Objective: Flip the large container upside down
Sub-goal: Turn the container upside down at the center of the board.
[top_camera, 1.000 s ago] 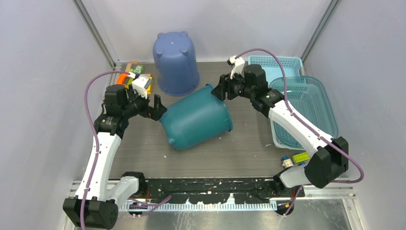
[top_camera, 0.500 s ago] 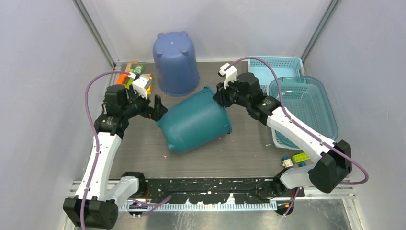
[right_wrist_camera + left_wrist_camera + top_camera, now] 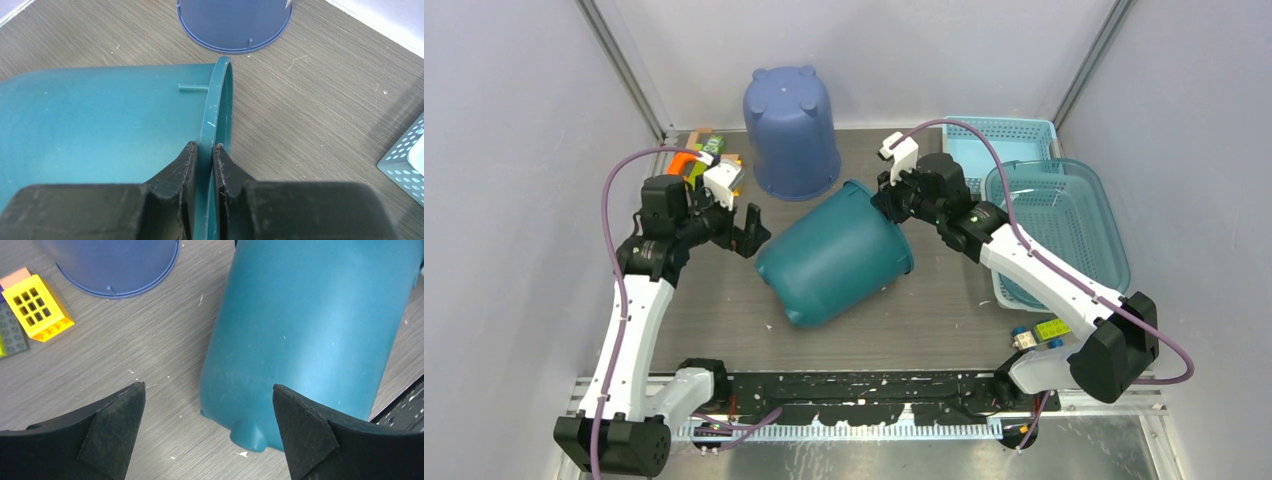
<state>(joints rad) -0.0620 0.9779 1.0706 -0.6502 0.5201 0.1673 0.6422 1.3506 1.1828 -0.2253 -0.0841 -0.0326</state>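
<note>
We find the teal container (image 3: pixel 834 255) lying on its side near the middle of the table (image 3: pixel 944 300). Its footed base points to the near left and its open mouth to the far right. It is neither upright nor inverted. In the right wrist view one thin rib runs along its wall up to the rim.

The right gripper (image 3: pixel 205 147) is at the upper part of that rim. One finger is on the outer face of the rim and the other on the inner face, and both pads press against the plastic. We record this as a pinch grip on the rim.

The left gripper (image 3: pixel 749 225) stands just off the base end of the container. Its jaws are spread wide and hold nothing. In the left wrist view the fingers frame the base end and bare table, and we see no contact with the container.

Just behind the teal container a blue container (image 3: pixel 791 130) stands upside down with its feet uppermost. The two are close, but we cannot tell whether they touch. A cluster of toy bricks (image 3: pixel 709 160) lies at the far left, beside the blue container. On the right side, a light blue basket (image 3: pixel 1004 135) sits at the far edge. A larger translucent teal basket (image 3: pixel 1064 225) sits in front of it and overlaps it. A green brick and small blue-capped bottles lie near the base of the right arm.
</note>
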